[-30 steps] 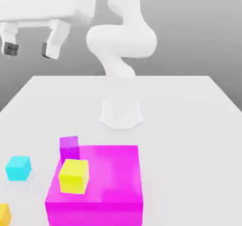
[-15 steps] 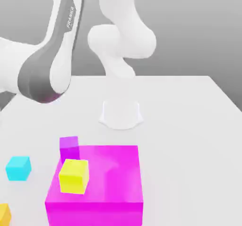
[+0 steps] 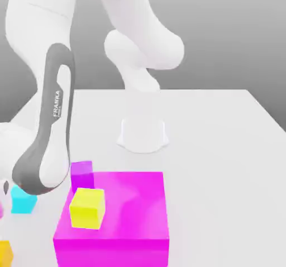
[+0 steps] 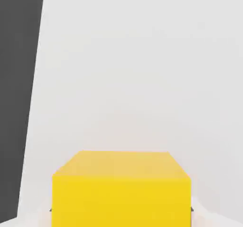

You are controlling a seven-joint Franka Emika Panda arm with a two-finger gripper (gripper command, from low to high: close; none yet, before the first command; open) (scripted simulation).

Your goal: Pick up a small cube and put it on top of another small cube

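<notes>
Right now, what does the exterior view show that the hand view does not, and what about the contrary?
Exterior view: the large magenta block, the purple block, the cyan cube, partly covered by the arm, and the bright yellow cube.

Hand view: the claw closed on the orange cube, and a dark strip.

Both: the orange cube, parts of the robot and, it seems, the pale tabletop.

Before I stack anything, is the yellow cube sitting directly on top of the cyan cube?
No, the yellow cube is at the magenta block, while the cyan cube lies apart.
</notes>
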